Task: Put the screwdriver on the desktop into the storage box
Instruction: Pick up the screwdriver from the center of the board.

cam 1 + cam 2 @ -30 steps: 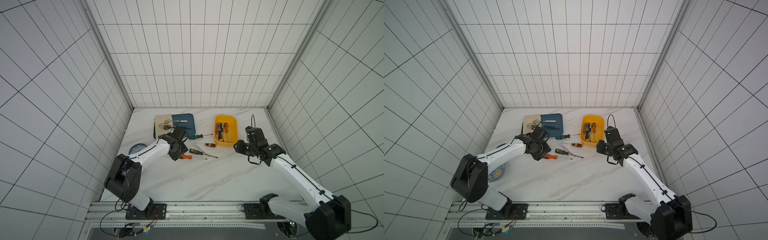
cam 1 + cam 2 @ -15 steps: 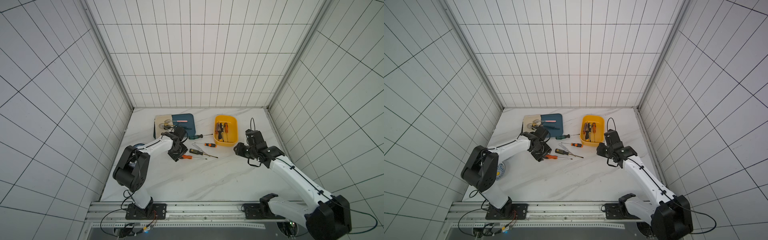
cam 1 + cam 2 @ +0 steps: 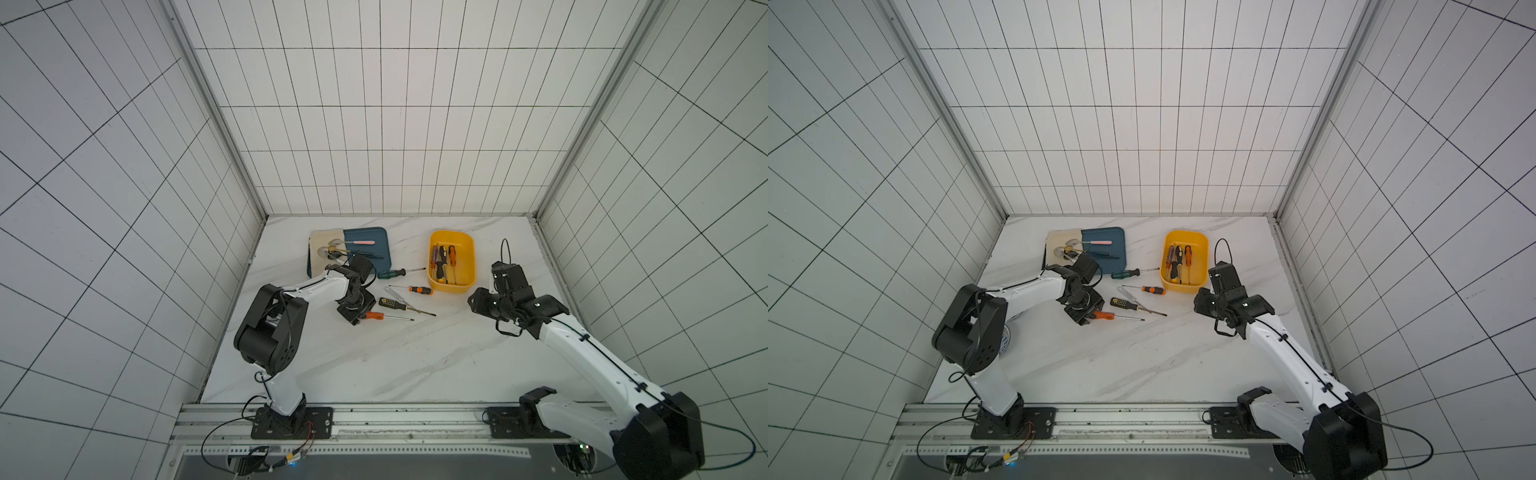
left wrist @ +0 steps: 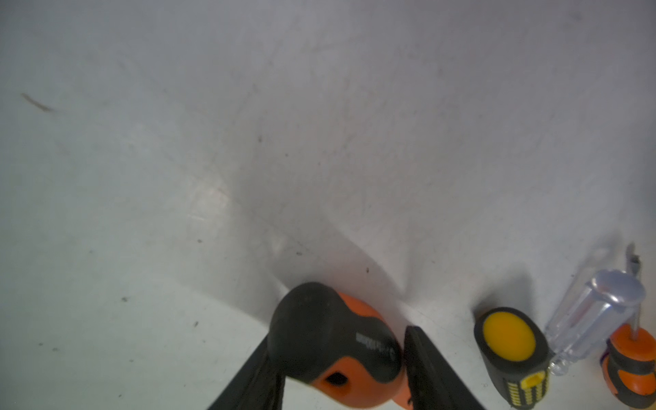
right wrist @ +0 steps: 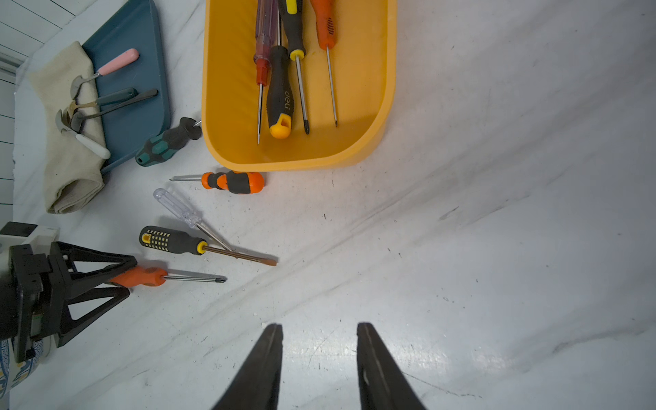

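Orange-handled screwdriver [image 5: 142, 277] lay flat on counter [image 5: 461, 248], 8 o'clock from storage box [image 3: 453, 288] in a top view. Left fingers [image 4: 429, 372] flanked handle; clamp unconfirmed. Right fingers [image 5: 262, 372] stood apart, empty. Judged light, rigid; rubbered handle best hold, shaft slippery.

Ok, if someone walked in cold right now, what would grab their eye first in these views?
The yellow-orange storage box toward the desktop's far right, already holding four screwdrivers. Next, five loose screwdrivers scattered left of it, with the left gripper straddling the orange-handled screwdriver nearest the robot; whether it pinches yet is unclear. The right gripper hangs open and empty over bare desktop.
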You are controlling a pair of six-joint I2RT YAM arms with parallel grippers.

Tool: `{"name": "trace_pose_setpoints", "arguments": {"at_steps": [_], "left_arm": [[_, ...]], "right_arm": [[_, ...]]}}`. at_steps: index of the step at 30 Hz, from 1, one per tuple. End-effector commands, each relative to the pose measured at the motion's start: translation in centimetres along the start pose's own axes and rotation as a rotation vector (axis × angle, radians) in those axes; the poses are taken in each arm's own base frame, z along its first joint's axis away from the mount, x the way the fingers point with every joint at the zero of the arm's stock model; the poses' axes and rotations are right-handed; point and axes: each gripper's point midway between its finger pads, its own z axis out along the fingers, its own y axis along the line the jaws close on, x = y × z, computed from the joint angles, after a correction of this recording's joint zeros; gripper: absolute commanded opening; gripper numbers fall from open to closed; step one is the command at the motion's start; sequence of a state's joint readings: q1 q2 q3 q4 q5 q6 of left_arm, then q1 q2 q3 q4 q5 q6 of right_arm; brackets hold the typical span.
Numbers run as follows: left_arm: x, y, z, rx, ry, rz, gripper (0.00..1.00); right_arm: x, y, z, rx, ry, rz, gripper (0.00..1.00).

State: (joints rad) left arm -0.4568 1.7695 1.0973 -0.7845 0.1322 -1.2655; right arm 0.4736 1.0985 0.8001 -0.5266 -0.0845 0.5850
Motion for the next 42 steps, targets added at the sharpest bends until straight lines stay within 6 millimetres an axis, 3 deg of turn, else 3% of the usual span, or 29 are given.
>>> {"name": "trace_pose_setpoints", "arguments": {"at_steps": [1,7,15,26,32,42], "left_arm": [[-0.1,-0.2,0.4,0.001,0.01,-0.011,0.53],[0.1,0.3,0.6,0.001,0.015,-0.012,0.44],[0.3,0.5,0.5,0.015,0.034,-0.014,0.22],[0.1,-0.8,-2.8,0.118,0.0,0.013,0.01],[0.1,-2.2,-5.0,0.187,-0.021,0.057,0.0],[2.0,-5.3,-8.2,0.31,-0.034,0.227,0.0]], "right_arm": [[0.4,-0.4,0.2,0.014,-0.012,0.004,0.38],[0.3,-0.2,0.3,0.007,-0.016,0.009,0.38],[0.4,0.2,0.4,-0.013,-0.008,0.013,0.38],[0.5,3.3,0.2,-0.096,0.01,-0.079,0.42],[0.4,5.4,-0.3,-0.174,0.028,-0.129,0.43],[1.3,11.4,-0.9,-0.402,0.101,-0.253,0.44]]}}
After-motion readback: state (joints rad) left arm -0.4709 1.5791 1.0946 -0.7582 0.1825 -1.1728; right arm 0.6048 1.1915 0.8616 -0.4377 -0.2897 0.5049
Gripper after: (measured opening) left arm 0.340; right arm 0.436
